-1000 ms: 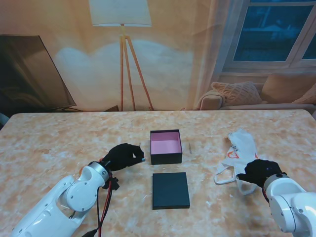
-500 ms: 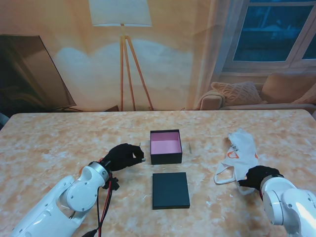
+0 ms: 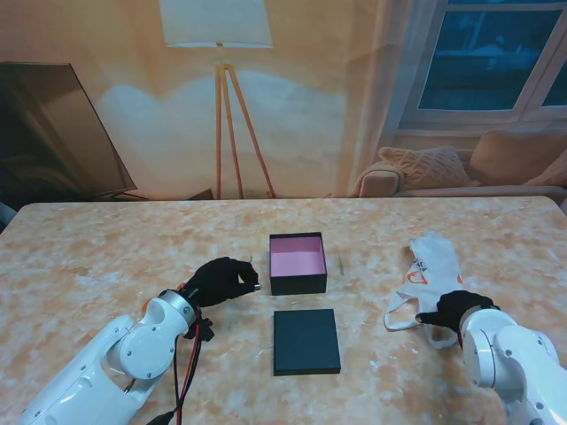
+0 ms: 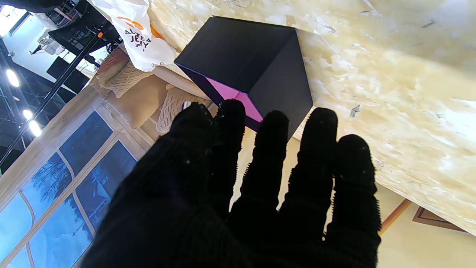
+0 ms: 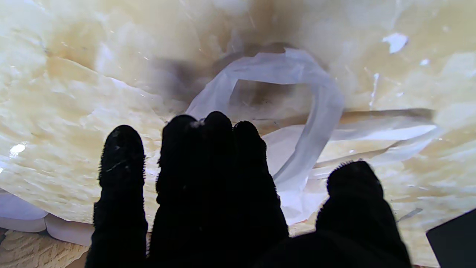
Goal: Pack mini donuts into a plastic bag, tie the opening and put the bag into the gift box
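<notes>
The black gift box (image 3: 298,263) with its pink inside stands open at the table's middle; the left wrist view shows its side (image 4: 241,52). Its black lid (image 3: 306,341) lies flat, nearer to me. A white plastic bag (image 3: 429,270) with orange print lies crumpled on the right. My right hand (image 3: 450,310) hovers at the bag's handle loops (image 5: 319,96), with its fingers (image 5: 215,156) spread from the thumb and holding nothing. My left hand (image 3: 221,282) rests left of the box, its fingers (image 4: 316,149) loosely extended and nothing seen in them. No donuts show in any view.
A thin short strip (image 3: 341,264) lies on the table just right of the box. The marble table top (image 3: 106,257) stretches wide on the left. The box's corner (image 5: 453,230) shows in the right wrist view.
My right hand has come down at the bag's near edge, by its handle loops. My left hand, the box and the lid have not moved.
</notes>
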### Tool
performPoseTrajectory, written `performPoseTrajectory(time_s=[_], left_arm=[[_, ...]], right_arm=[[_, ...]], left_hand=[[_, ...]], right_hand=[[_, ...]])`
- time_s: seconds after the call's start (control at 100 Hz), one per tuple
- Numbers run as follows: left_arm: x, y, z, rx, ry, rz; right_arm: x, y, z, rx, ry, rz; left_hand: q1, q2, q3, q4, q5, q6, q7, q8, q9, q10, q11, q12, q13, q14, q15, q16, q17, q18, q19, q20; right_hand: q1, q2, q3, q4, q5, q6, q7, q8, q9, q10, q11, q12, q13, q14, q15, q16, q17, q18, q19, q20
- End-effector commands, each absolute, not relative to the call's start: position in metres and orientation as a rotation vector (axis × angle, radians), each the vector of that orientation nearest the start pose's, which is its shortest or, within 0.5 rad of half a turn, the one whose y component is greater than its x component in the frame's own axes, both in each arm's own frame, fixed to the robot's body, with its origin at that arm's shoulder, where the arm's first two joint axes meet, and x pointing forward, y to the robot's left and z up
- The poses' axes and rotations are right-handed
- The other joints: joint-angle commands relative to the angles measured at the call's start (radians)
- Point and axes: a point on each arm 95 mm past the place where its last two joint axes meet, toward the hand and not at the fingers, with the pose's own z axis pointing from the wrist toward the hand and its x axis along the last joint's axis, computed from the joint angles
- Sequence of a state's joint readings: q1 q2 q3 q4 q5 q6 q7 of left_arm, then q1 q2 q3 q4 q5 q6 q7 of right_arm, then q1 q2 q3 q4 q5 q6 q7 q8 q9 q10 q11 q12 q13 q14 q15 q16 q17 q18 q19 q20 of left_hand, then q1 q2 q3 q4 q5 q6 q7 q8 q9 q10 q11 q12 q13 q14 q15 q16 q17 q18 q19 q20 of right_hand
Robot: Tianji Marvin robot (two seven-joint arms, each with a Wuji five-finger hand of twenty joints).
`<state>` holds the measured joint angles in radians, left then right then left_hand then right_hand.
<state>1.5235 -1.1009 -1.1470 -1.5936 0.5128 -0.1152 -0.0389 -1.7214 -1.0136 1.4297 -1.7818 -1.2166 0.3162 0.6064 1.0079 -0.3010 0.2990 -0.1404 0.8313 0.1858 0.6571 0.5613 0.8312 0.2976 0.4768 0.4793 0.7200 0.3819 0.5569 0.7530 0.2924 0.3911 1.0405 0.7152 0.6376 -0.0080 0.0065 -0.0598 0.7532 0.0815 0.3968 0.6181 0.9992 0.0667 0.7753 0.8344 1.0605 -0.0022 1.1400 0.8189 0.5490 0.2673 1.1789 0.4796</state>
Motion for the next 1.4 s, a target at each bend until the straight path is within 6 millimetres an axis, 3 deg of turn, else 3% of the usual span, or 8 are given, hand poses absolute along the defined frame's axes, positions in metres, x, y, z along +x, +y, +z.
performPoseTrajectory(time_s=[0.0,0.23,0.61,0.82,0.85,1.11,1.25,1.39], left_arm=[[0.399,-0.035,-0.321,-1.585,1.430,-1.888],[0.399,-0.035,-0.321,-1.583,1.432,-1.887],[0.399,-0.034,-0.321,-1.580,1.433,-1.887],[0.399,-0.034,-0.321,-1.579,1.436,-1.887],[0.399,-0.034,-0.321,-1.579,1.436,-1.887],[0.399,-0.034,-0.321,-1.579,1.435,-1.887],[0.399,-0.034,-0.321,-1.579,1.434,-1.887],[0.399,-0.034,-0.321,-1.578,1.433,-1.887]], right_arm=[[0.365,-0.101,-0.332,1.597,1.584,0.645],[0.373,-0.098,-0.336,1.618,1.563,0.622],[0.382,-0.094,-0.341,1.663,1.536,0.624],[0.388,-0.090,-0.343,1.685,1.510,0.631],[0.389,-0.090,-0.344,1.691,1.505,0.633],[0.395,-0.086,-0.347,1.723,1.464,0.692],[0.396,-0.085,-0.346,1.720,1.438,0.737],[0.394,-0.085,-0.344,1.718,1.428,0.762]], left_hand=[[0.027,0.017,-0.019,0.015,-0.018,-0.016,-0.001,-0.006,-0.002,-0.005,0.003,0.010,-0.006,0.018,0.012,0.013,-0.016,0.003,-0.003,-0.011],[0.030,0.011,-0.016,0.015,-0.019,-0.019,0.000,-0.006,-0.003,-0.007,0.002,0.010,-0.006,0.018,0.013,0.013,-0.016,0.003,-0.003,-0.011],[0.033,0.001,-0.010,0.014,-0.024,-0.019,0.001,-0.008,-0.004,-0.006,0.003,0.010,-0.006,0.016,0.014,0.013,-0.015,0.001,-0.003,-0.011],[0.034,-0.002,-0.008,0.014,-0.025,-0.020,0.001,-0.009,-0.004,-0.007,0.003,0.010,-0.005,0.016,0.013,0.013,-0.015,0.001,-0.003,-0.011],[0.034,-0.001,-0.007,0.014,-0.025,-0.019,0.001,-0.009,-0.004,-0.007,0.003,0.010,-0.005,0.016,0.014,0.013,-0.014,0.001,-0.003,-0.011],[0.033,-0.006,-0.003,0.013,-0.027,-0.020,0.001,-0.011,-0.004,-0.007,0.003,0.010,-0.005,0.016,0.014,0.013,-0.014,0.001,-0.003,-0.011],[0.034,-0.007,-0.001,0.012,-0.028,-0.020,0.000,-0.012,-0.004,-0.007,0.003,0.010,-0.005,0.016,0.014,0.013,-0.014,0.001,-0.003,-0.011],[0.033,-0.008,0.000,0.012,-0.028,-0.020,0.000,-0.012,-0.005,-0.007,0.003,0.010,-0.005,0.016,0.014,0.013,-0.014,0.001,-0.003,-0.012]], right_hand=[[-0.015,0.035,-0.009,0.021,0.033,0.038,0.001,-0.009,0.027,0.020,0.026,0.021,0.029,-0.002,0.031,0.032,0.010,0.019,0.029,0.025],[0.033,-0.009,-0.001,0.022,0.054,0.027,0.017,0.003,0.037,0.003,0.045,0.019,0.044,-0.016,0.037,0.020,0.024,0.010,0.040,0.021],[0.127,-0.134,0.050,0.031,0.069,-0.093,0.100,0.067,0.017,-0.037,0.066,0.019,0.042,-0.062,0.044,0.011,0.024,-0.028,0.050,0.021],[0.153,-0.137,0.085,0.026,0.083,-0.079,0.131,0.064,0.031,-0.038,0.077,0.021,0.053,-0.058,0.054,0.013,0.029,-0.023,0.055,0.022],[0.149,-0.159,0.134,0.013,0.070,-0.080,0.187,0.000,0.034,-0.038,0.083,0.018,0.056,-0.058,0.061,0.006,0.030,-0.023,0.059,0.019],[0.236,-0.327,0.370,-0.018,-0.008,-0.108,0.475,-0.184,0.061,-0.067,0.138,0.038,0.083,-0.078,0.122,0.016,0.043,-0.031,0.086,0.016],[0.205,-0.408,0.612,-0.048,0.020,-0.147,0.510,-0.138,0.082,-0.088,0.165,0.048,0.101,-0.089,0.149,0.021,0.053,-0.039,0.097,0.010],[0.191,-0.421,0.692,-0.063,0.024,-0.200,0.553,-0.047,0.066,-0.103,0.164,0.072,0.082,-0.093,0.141,0.021,0.043,-0.044,0.088,0.006]])
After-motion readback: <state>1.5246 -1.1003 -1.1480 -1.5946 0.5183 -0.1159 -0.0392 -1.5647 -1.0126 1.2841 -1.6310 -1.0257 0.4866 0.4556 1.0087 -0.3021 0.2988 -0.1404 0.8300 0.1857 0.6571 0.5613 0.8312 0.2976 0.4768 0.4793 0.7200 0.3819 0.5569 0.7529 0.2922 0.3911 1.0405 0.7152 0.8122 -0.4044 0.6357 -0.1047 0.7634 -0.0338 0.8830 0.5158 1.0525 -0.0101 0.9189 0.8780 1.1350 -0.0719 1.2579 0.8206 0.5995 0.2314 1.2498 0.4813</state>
